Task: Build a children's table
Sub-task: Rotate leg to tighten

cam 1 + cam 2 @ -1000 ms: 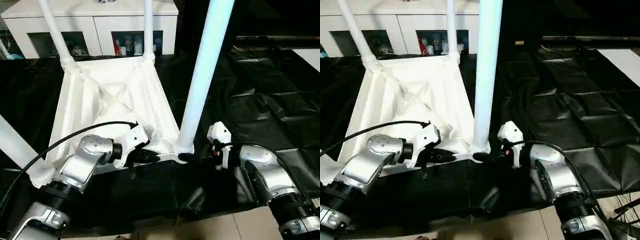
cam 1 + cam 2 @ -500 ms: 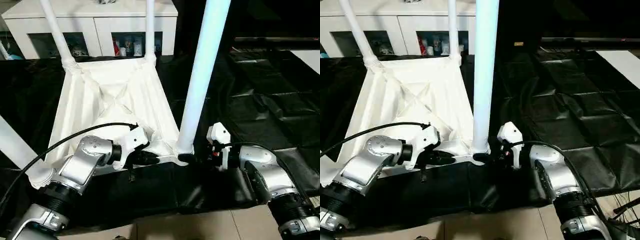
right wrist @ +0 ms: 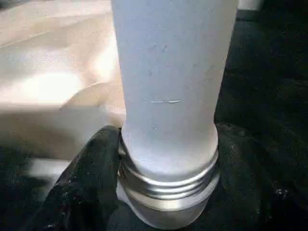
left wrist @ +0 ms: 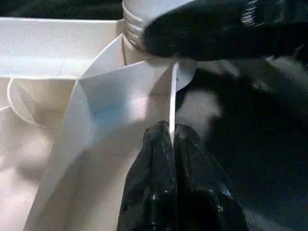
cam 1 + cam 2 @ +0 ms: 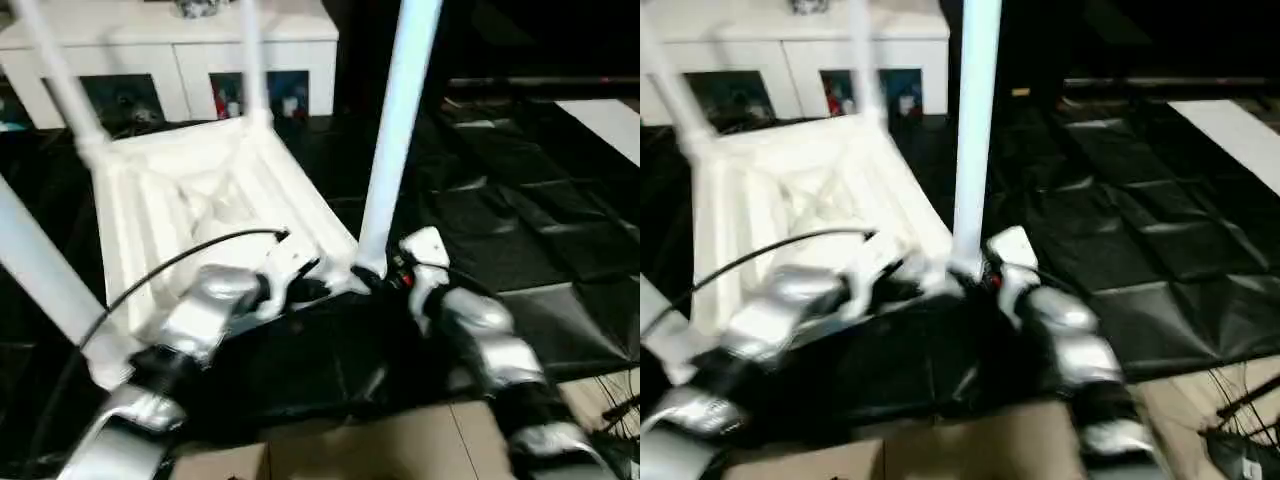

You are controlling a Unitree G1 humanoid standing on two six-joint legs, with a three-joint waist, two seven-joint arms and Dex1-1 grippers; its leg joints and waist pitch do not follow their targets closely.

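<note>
The children's table lies upside down on the black sheet, its ribbed white top [image 5: 200, 190] facing up. Legs stand at the far left [image 5: 60, 80], far right [image 5: 250, 60] and near left [image 5: 40, 270]. The near-right leg [image 5: 395, 130] rises from its corner socket. My left gripper [image 4: 172, 132] is shut on the thin near rim [image 4: 172, 101] of the top, beside that corner. My right gripper [image 5: 375, 280] grips the base of the near-right leg [image 3: 168, 86]. One black finger [image 3: 94, 173] presses against the ridged collar [image 3: 168, 180].
A white cabinet [image 5: 180, 50] with glass doors stands behind the table. The black sheet [image 5: 520, 230] spreads wide to the right, with a white panel [image 5: 605, 120] at its far edge. Tan floor [image 5: 380, 445] shows at the front. A black cable [image 5: 190, 255] arcs over my left forearm.
The whole picture has shifted and blurred, so the camera has moved. Both grippers stay at the table's near-right corner, one on the rim, one on the leg's base.
</note>
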